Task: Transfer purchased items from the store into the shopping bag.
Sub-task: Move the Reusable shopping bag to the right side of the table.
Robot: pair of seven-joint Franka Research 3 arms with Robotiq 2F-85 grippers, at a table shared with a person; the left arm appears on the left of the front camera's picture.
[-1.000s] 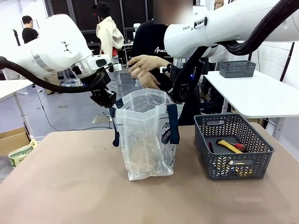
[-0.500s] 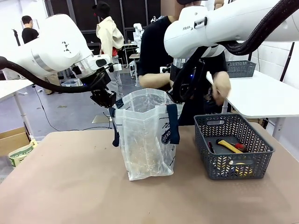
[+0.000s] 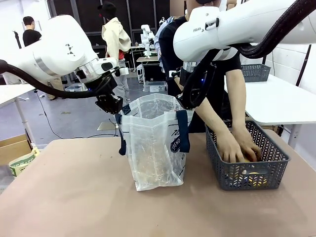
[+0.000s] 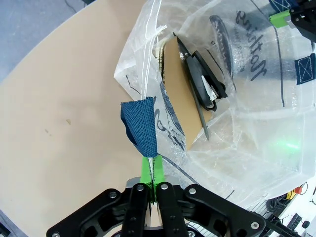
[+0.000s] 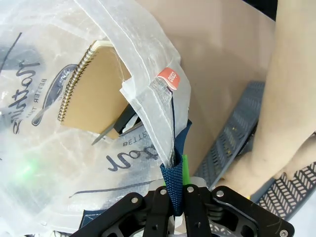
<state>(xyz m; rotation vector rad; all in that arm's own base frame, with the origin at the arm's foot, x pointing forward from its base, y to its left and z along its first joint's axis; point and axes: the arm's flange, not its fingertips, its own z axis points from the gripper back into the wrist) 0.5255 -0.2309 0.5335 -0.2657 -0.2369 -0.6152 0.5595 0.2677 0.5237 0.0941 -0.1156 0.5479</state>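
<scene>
Shopping bag (image 3: 155, 143) upright, mouth up | left fingers (image 4: 146, 173), right fingers (image 5: 185, 169) clamp its straps (image 4: 140, 123)

The shopping bag (image 3: 153, 148) stands upright; a person's hands (image 3: 228, 147) (both) are inside the grey basket (image 3: 247, 178) beside it.

You'll find the shopping bag (image 3: 150, 148) is thin, crinkled plastic film, translucent and glossy; its strap handles (image 4: 140, 123) are woven navy cloth — a coarse weave; the notebook (image 5: 94, 98) inside has a matt kraft-card cover and wire spiral; the basket (image 3: 237, 177) is matt grey plastic; the table (image 3: 69, 197) — smooth, matt tan.
</scene>
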